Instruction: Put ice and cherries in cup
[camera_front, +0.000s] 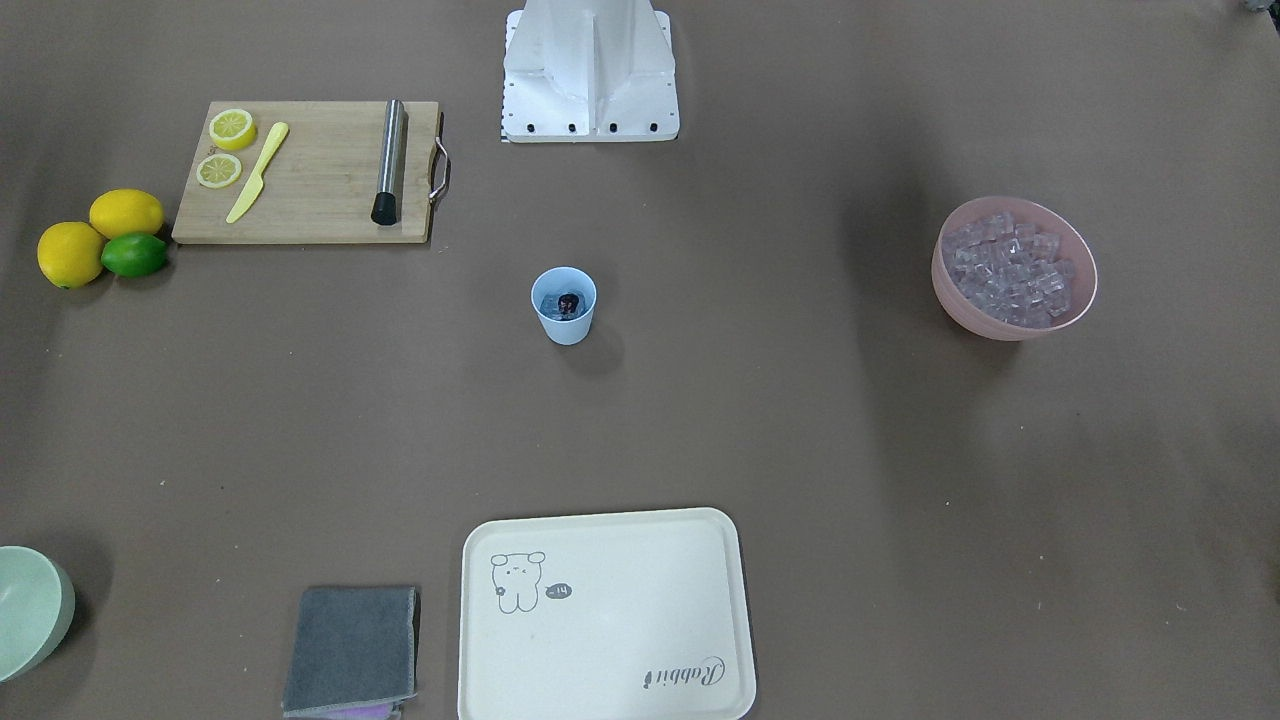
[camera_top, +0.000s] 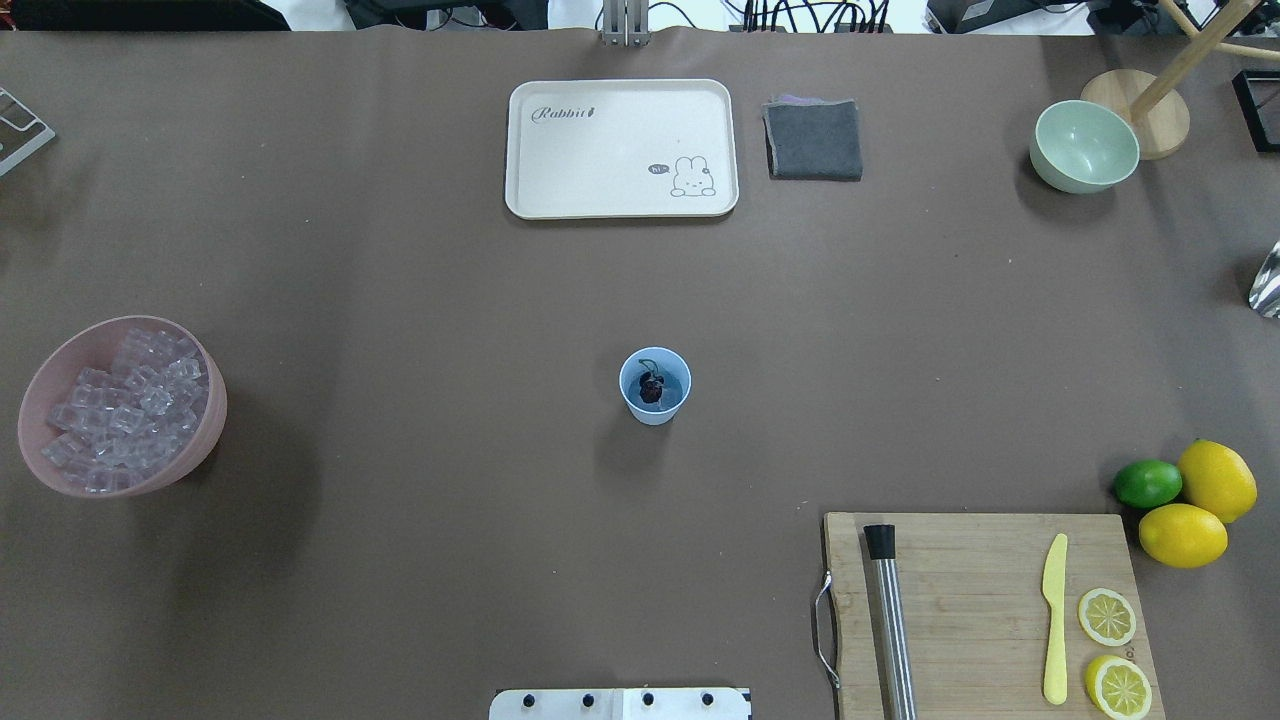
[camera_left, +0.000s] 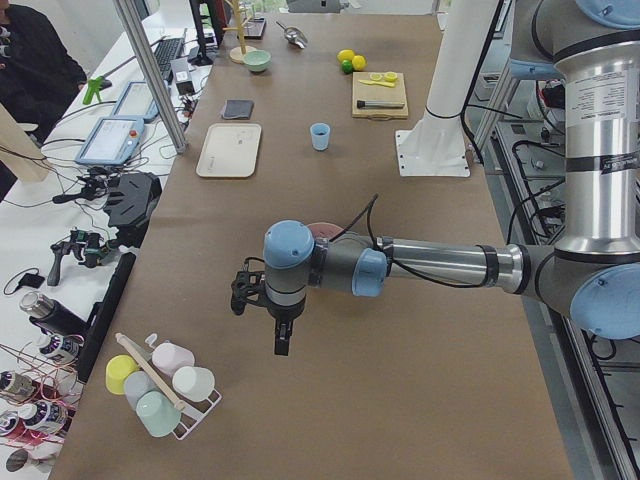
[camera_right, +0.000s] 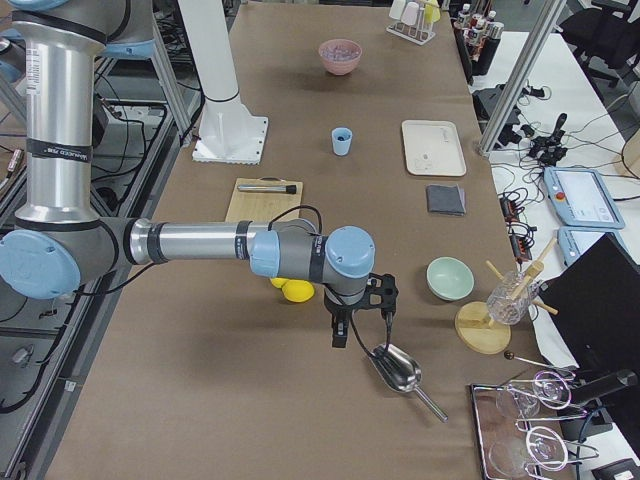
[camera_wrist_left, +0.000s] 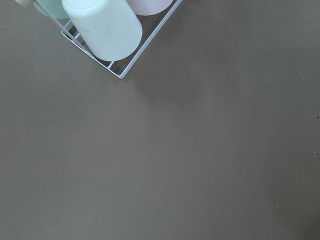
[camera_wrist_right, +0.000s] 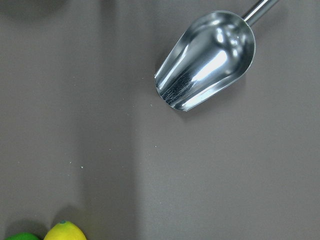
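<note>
cup: light blue cup (camera_top: 655, 385) stands upright mid-table, well apart from everything else. thin plastic, so i'd guess it's light and tips easily; if it needs holding, pinch the wall just under the rim, gently.
cherries: the dark glossy pair (camera_top: 651, 388) sits inside the cup. tiny, round and probably slick, so the stem end looks like the best place to grab.
ice: most of it is heaped in the pink bowl (camera_top: 205, 370) on the robot's left side, clear cubes (camera_top: 125, 405). something pale shows under the cherries in the front view, likely a few cubes, can't swear to it. they look hard, small and slippery; scooping beats pinching imo.
scoop: metal scoop (camera_wrist_right: 205, 60) lies on the table, mouth empty.
left arm: stretched out low toward its table end, left gripper (camera_left: 280, 335) pointing down above bare table, near a wire rack of cups (camera_wrist_left: 120, 70). can't tell if the fingers are apart or together.
right arm: same kind of pose at the other end, right gripper (camera_right: 345, 330) hanging just beside the scoop, near the lemons (camera_wrist_right: 62, 232). finger state: can't tell either.
</note>
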